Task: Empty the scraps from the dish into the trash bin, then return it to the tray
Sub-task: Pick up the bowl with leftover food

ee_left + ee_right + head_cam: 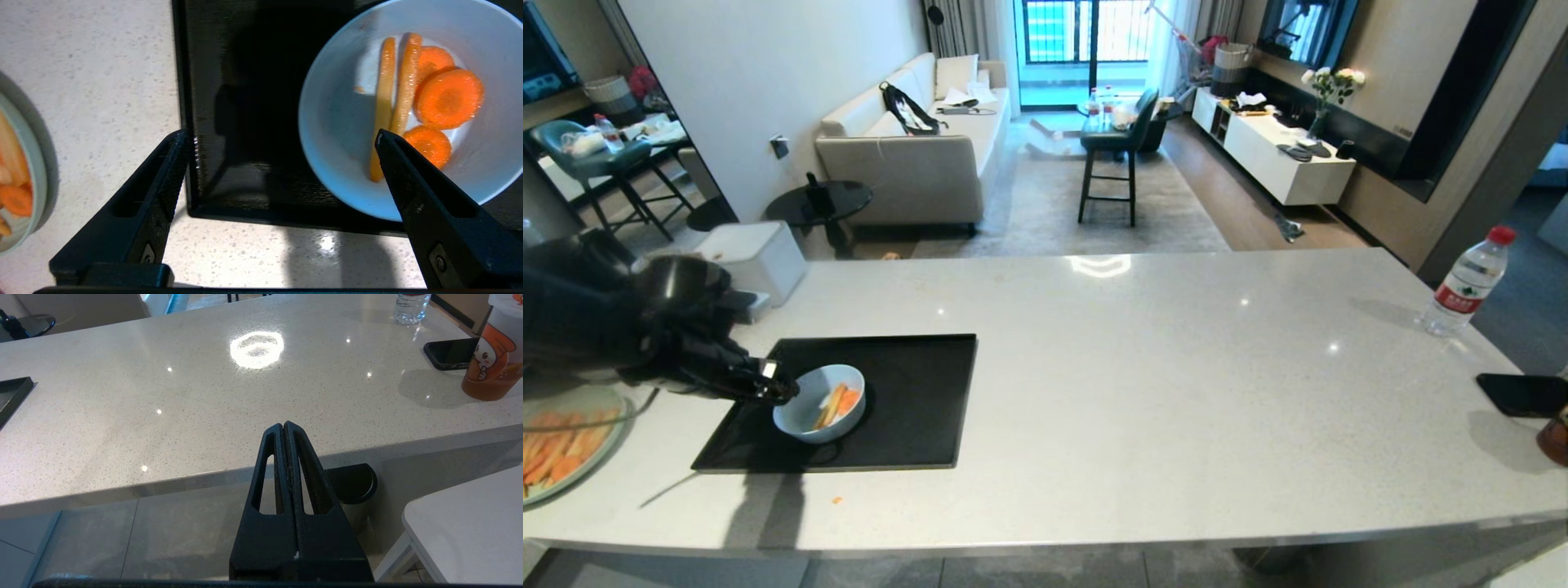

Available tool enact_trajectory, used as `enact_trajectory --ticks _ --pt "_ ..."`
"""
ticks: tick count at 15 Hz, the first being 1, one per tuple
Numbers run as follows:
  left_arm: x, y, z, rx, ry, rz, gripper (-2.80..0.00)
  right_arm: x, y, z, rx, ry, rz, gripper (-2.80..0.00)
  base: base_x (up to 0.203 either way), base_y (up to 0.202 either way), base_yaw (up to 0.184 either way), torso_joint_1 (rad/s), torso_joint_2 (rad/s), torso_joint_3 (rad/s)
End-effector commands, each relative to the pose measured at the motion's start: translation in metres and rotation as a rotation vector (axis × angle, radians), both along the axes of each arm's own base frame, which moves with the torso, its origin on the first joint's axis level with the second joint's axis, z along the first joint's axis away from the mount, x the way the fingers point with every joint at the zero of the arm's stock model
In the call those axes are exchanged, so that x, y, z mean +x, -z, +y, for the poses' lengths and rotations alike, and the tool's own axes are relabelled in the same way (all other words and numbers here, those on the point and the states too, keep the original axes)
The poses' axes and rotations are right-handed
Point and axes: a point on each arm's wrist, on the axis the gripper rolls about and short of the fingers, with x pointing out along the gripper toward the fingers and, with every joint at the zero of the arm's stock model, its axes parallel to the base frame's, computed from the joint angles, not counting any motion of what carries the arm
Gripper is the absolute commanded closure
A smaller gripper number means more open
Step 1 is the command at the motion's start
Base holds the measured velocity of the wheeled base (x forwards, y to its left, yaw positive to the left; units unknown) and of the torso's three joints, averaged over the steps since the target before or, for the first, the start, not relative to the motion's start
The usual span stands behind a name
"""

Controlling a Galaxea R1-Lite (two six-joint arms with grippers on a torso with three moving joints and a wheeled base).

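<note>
Over the tray's (pixel 915 367) left edge, the left hand (pixel 282 136) points down, spread wide, one finger above the dish (pixel 339 122).

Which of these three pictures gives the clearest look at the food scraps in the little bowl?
The left wrist view: it looks straight down into the dish, so the scraps show as separate carrot rounds and sticks. The head view shows them only as a small orange patch. The right wrist view shows none.

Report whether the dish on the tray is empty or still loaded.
Loaded: the dish sits upright on the tray, with carrot slices and sticks inside.
</note>
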Motion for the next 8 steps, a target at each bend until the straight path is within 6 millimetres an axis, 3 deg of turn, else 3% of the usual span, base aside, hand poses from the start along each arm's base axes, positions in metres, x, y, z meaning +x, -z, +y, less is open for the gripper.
enact_trajectory --ticks 1,8 --pt "0.004 0.011 -0.003 -0.006 0.013 0.029 -2.8 0.0 0.0 0.0 0.0 0.0 -0.001 0.0 0.0 0.0 0.0 0.0 0.0 0.0" --pt "0.028 0.036 0.0 -0.006 0.017 0.045 -2.8 0.0 0.0 0.0 0.0 0.0 -0.001 0.0 0.0 0.0 0.0 0.0 0.0 0.0"
